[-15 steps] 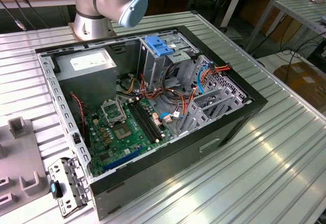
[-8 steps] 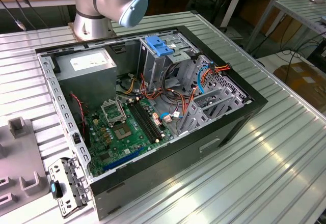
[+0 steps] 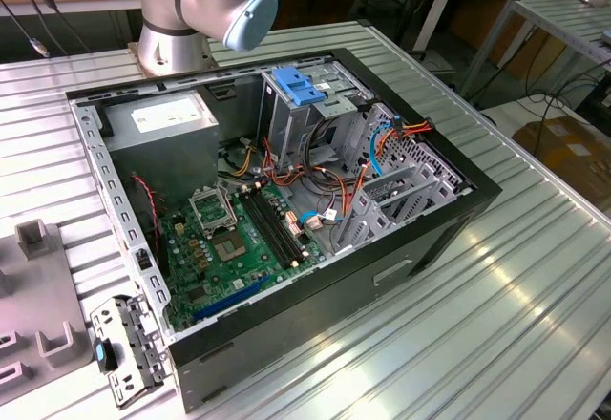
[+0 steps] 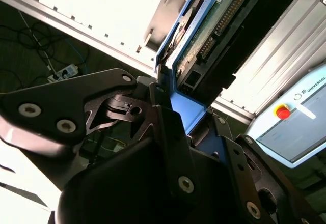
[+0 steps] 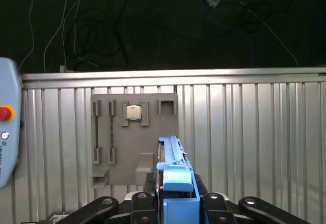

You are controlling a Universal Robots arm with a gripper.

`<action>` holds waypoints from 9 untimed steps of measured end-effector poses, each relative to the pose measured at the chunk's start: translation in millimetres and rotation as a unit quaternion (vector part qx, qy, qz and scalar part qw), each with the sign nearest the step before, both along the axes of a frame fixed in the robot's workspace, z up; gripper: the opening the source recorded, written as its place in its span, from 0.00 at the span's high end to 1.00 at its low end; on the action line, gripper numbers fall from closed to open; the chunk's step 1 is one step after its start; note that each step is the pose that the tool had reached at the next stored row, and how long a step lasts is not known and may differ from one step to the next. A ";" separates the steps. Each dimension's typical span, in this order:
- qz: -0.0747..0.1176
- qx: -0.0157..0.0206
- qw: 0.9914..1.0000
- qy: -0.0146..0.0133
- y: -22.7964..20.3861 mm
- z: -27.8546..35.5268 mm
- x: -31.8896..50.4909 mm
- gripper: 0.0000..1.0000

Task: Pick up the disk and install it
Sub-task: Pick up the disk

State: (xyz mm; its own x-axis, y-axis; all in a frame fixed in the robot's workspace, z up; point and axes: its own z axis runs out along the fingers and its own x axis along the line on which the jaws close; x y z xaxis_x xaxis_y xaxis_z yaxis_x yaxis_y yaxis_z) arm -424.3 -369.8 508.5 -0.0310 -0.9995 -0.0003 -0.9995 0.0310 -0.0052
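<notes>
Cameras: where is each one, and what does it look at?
Exterior view: above the table, looking down into the computer case; the arm shows.
First wrist view: on the wrist, facing the grey tray past the gripper.
Second wrist view: on the wrist, facing the disk.
Both wrist views share the gripper shut on the disk.

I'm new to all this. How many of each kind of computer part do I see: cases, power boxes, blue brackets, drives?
Open black metal computer case: 1
Grey power-supply box with white label: 1
Empty light-blue plastic bracket: 1
Blue-framed metal hard drive, clamped in the gripper: 1
Total: 4
</notes>
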 end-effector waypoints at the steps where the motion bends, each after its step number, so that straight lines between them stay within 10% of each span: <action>1: 0.000 0.000 1.000 0.000 0.0 0.0 1.0 0.63; 9: 0.000 0.000 1.000 0.000 0.0 0.0 9.0 0.63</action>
State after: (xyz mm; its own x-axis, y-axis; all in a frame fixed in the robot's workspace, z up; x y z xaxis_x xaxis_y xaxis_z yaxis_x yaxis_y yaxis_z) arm -415.3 -369.8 508.5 -0.0310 -0.9995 0.0000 -0.9995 0.0310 -0.0052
